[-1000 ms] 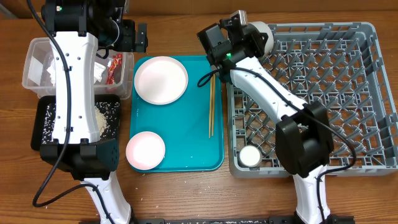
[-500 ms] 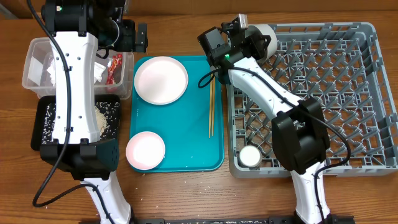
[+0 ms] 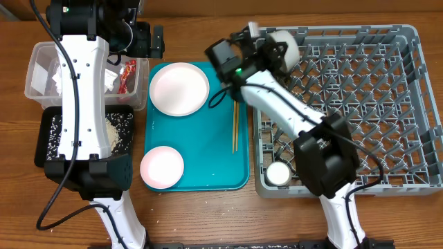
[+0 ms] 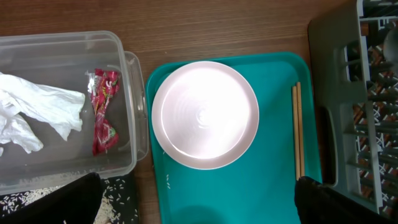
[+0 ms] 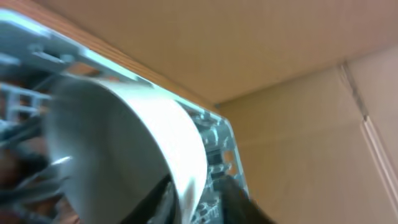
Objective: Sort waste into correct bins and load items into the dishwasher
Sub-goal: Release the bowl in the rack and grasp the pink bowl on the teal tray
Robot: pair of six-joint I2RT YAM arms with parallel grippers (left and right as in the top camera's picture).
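Right gripper (image 5: 198,198) straddles the rim of the smooth round white bowl (image 3: 284,45), one dark finger on each side of its wall. The blur hides whether they pinch it or stand just off, and the bowl is tipped in the far-left corner of the square grey plastic dish rack (image 3: 387,83), hard against its lattice walls. Bare upright pegs fill the rack to the bowl's right, a small white cup (image 3: 279,173) sits in the near-left corner, and left of the rack the left gripper (image 4: 199,202) hangs spread wide, empty.
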